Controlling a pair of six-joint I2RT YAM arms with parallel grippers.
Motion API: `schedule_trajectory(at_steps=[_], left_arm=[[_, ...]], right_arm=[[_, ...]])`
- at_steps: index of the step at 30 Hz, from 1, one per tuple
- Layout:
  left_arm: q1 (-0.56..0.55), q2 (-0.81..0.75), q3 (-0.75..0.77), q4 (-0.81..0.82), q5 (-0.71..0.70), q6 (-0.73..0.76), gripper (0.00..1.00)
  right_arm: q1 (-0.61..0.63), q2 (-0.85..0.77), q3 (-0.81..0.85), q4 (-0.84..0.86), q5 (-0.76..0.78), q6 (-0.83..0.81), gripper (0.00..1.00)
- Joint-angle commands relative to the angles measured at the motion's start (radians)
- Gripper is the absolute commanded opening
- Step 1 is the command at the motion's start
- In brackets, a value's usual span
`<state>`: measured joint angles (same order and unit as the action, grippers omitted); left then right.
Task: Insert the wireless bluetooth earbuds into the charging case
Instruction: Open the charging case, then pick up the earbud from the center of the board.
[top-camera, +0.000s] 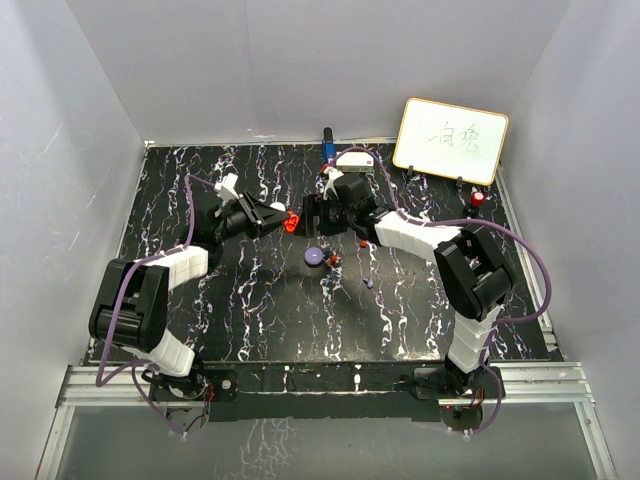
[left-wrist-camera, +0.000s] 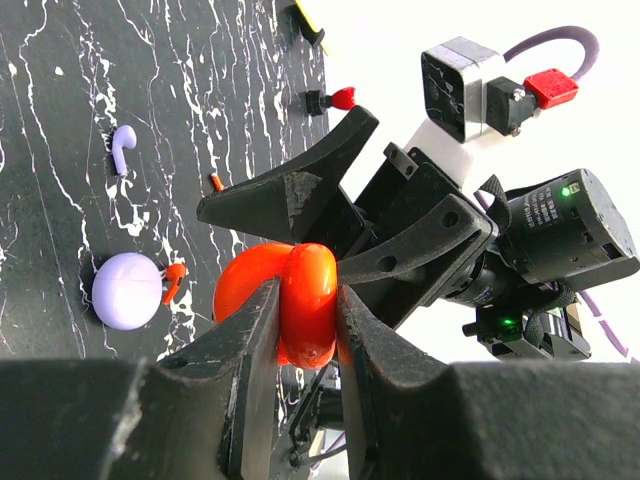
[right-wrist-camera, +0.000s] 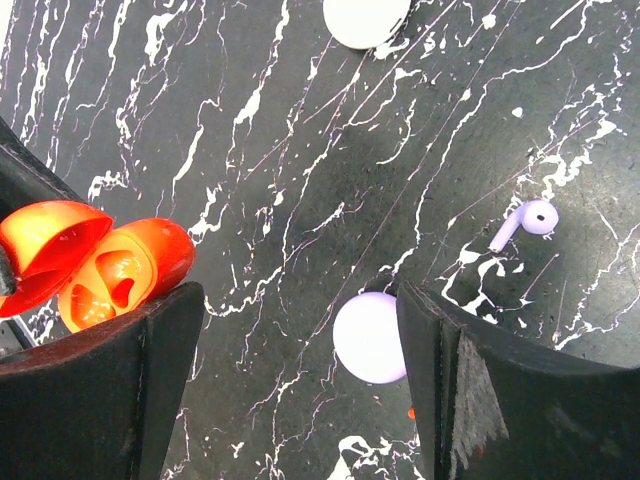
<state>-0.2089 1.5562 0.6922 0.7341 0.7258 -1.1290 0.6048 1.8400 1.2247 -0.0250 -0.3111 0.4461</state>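
Observation:
My left gripper (left-wrist-camera: 306, 312) is shut on an orange-red charging case (left-wrist-camera: 312, 272), held above the table with its lid open (right-wrist-camera: 95, 262). The right gripper (right-wrist-camera: 298, 310) is open just beside it, and a closed purple case (right-wrist-camera: 374, 338) lies on the table below and in front of its fingers, untouched. An orange earbud (left-wrist-camera: 174, 281) rests against the purple case (top-camera: 314, 257). A purple earbud (right-wrist-camera: 526, 222) lies alone to the right (top-camera: 369, 284). A second small orange piece (left-wrist-camera: 215, 182) sits farther off on the table.
A white round case (right-wrist-camera: 366, 14) lies on the black marbled table (top-camera: 260, 320). At the back stand a whiteboard (top-camera: 450, 140), a red-capped object (top-camera: 478, 198) and a blue marker (top-camera: 327, 146). White walls enclose the table.

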Motion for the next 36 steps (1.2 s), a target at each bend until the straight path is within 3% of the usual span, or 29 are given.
schedule_trajectory(at_steps=[1, 10, 17, 24, 28, 36], left_arm=[[-0.035, -0.041, 0.014, 0.022, 0.064, -0.014, 0.00], [-0.039, -0.035, 0.009, 0.022, 0.034, -0.027, 0.00], [-0.031, -0.001, 0.074, 0.006, -0.062, -0.032, 0.00], [-0.020, 0.027, 0.118, 0.022, -0.082, -0.046, 0.00], [-0.019, 0.019, 0.116, 0.012, -0.080, -0.042, 0.00], [-0.018, -0.020, 0.068, 0.002, -0.086, -0.036, 0.00]], right_arm=[[0.007, -0.005, 0.086, 0.103, -0.005, 0.007, 0.77], [0.007, -0.007, 0.092, 0.079, 0.027, 0.001, 0.77], [0.006, -0.130, -0.022, 0.020, 0.130, -0.028, 0.78], [-0.023, -0.301, -0.169, -0.003, 0.261, -0.050, 0.90], [-0.033, -0.285, -0.125, -0.111, 0.326, -0.071, 0.78], [-0.033, -0.233, -0.055, -0.333, 0.350, -0.116, 0.75]])
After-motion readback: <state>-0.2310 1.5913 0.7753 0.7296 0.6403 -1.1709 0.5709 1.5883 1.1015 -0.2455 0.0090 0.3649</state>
